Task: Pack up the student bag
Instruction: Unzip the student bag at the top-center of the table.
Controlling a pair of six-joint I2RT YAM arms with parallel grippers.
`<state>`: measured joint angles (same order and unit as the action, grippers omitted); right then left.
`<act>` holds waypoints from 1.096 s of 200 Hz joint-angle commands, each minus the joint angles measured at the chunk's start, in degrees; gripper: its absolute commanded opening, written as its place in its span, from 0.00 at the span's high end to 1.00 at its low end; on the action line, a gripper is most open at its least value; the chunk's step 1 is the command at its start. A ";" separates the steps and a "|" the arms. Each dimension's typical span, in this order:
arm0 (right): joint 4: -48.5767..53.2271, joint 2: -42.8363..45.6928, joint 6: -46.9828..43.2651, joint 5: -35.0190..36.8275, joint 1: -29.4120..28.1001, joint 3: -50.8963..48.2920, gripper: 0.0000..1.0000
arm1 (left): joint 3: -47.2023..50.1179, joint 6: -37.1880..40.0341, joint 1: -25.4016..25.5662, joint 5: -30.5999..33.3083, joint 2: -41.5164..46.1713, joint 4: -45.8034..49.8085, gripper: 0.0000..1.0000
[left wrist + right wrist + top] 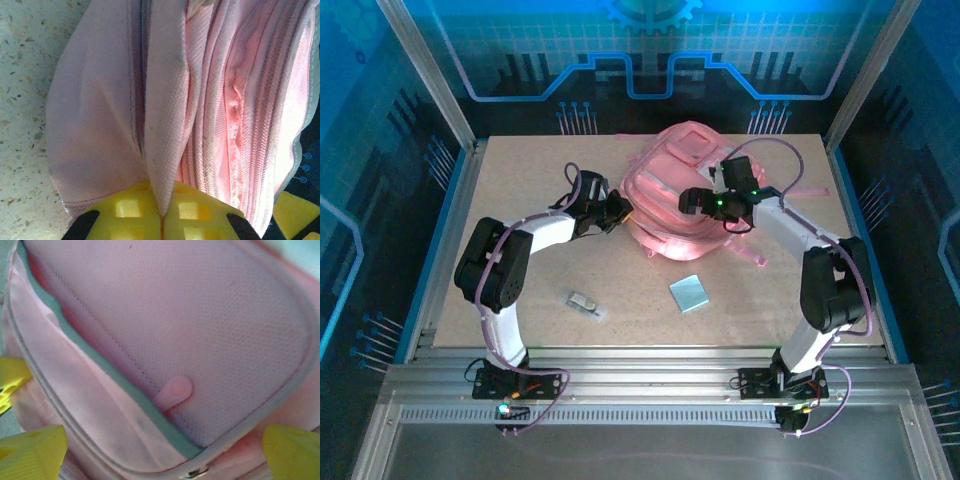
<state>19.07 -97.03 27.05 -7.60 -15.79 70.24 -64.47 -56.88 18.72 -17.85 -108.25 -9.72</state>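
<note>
The left gripper (pixel 161 212) pinches a fold of the pink student bag (pixel 165 100) tight, and the right gripper (pixel 162 452) hangs wide open over its front pocket (pixel 200 315).

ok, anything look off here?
Nothing damaged or spilled. The student bag lies slumped, a fold of its edge pinched in the left gripper; a blue square pad and small grey item lie outside it.

At six o'clock you see your left gripper (pixel 162 214), its yellow pads clamped on a fold of the student bag (pixel 165 100). Pink fabric runs toward twelve, with the speckled table (pixel 22 75) at nine.
</note>
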 commanded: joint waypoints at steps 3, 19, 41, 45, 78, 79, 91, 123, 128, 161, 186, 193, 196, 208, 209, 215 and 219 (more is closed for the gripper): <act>-1.09 -3.10 -1.41 1.67 0.98 3.97 0.00 | -0.79 0.10 0.62 -1.14 3.25 -3.57 1.00; -1.33 -4.89 -1.15 0.71 0.99 5.28 0.00 | -0.58 0.15 0.57 -0.96 3.52 -3.56 1.00; -1.59 -6.35 0.56 -2.85 0.72 6.07 0.00 | -0.99 0.07 0.65 -0.87 3.46 -3.41 1.00; -1.65 -6.18 0.82 -3.13 0.49 5.90 0.00 | -1.07 0.03 0.77 -0.87 3.44 -3.38 1.00; -3.07 -1.88 3.49 -10.35 -1.24 2.14 0.00 | -1.13 -0.43 1.29 -0.53 3.00 -4.07 1.00; -3.03 -1.77 3.69 -10.83 -1.25 2.07 0.00 | -1.12 -0.42 1.31 -0.52 2.98 -4.12 1.00; -2.74 -0.52 5.51 -15.13 -2.16 1.42 0.00 | -1.16 -0.90 1.57 -0.52 2.59 -4.65 1.00; 2.99 2.90 7.95 -16.13 -6.87 1.24 0.00 | -1.28 -2.22 1.90 -0.71 1.60 -6.22 1.00; 3.74 3.44 8.60 -15.92 -7.40 0.88 0.00 | -1.13 -2.42 1.93 -0.61 1.63 -6.51 1.00; 4.05 8.17 12.70 -18.34 -7.83 -3.83 0.00 | -1.11 -2.77 1.92 -0.26 1.91 -7.33 1.00; 6.27 9.74 11.78 -16.07 -7.12 -3.12 0.00 | -1.23 -2.92 1.93 -0.08 1.99 -7.52 1.00; 7.90 9.99 10.35 -13.45 -6.61 -2.31 0.00 | -1.32 -3.01 1.96 -0.17 1.99 -7.62 1.00; 8.54 10.20 9.66 -12.02 -6.42 -2.08 0.00 | -1.26 -3.05 1.94 -0.17 1.96 -7.74 1.00; 10.64 10.97 6.57 -5.03 -5.80 -1.13 0.00 | -1.19 -3.22 1.99 -0.26 1.94 -7.82 1.00; 10.81 10.98 6.24 -4.39 -5.77 -1.06 0.00 | -1.23 -3.23 1.96 -0.30 2.01 -7.84 1.00; 11.51 11.08 4.11 -1.14 -5.53 -0.56 0.00 | -1.22 -3.09 1.99 -0.35 2.07 -7.69 1.00; 11.91 10.87 2.57 0.87 -5.37 -0.21 0.00 | -1.22 -2.98 2.01 -0.39 2.15 -7.54 1.00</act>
<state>25.71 -87.85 36.12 -18.63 -22.76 67.13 -64.47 -59.68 20.10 -16.27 -107.92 -12.36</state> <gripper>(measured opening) 0.999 0.062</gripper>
